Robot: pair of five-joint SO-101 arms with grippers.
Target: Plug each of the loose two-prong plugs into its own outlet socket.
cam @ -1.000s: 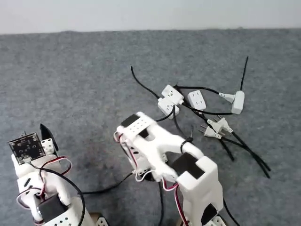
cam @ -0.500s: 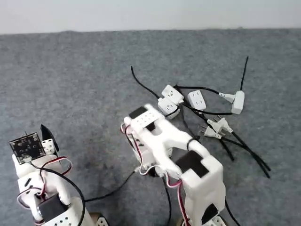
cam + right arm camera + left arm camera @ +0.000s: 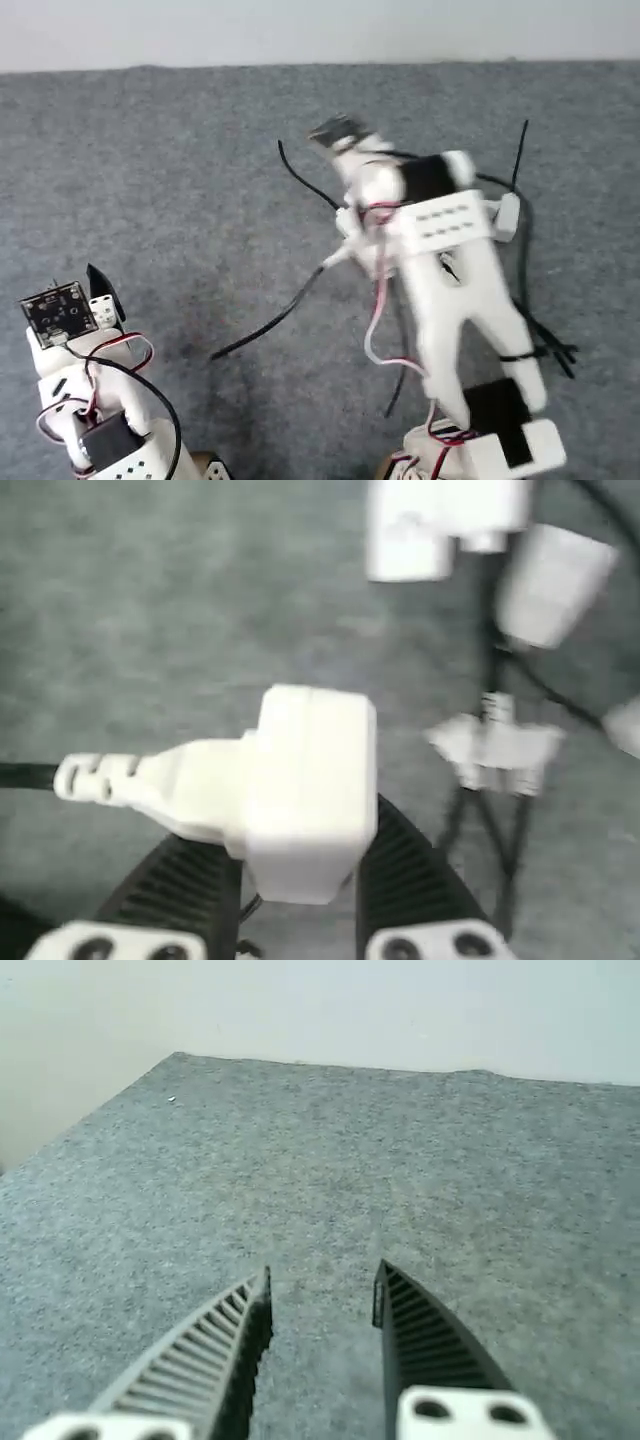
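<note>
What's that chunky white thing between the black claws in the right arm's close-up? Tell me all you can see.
The white block is boxy with rounded corners, smooth plastic by its look. From one side a white ribbed neck tapers into a black cord. It is held above the grey carpet, clamped between the right gripper's two black ridged fingers, which press its flanks. Slots or prongs cannot be made out.

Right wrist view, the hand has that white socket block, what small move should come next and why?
Probably carry the right hand to the back right, past the loose plugs, and set the socket block aside there: the block clamped in that hand already has its plug in it, while the loose plugs lie on the carpet.
</note>
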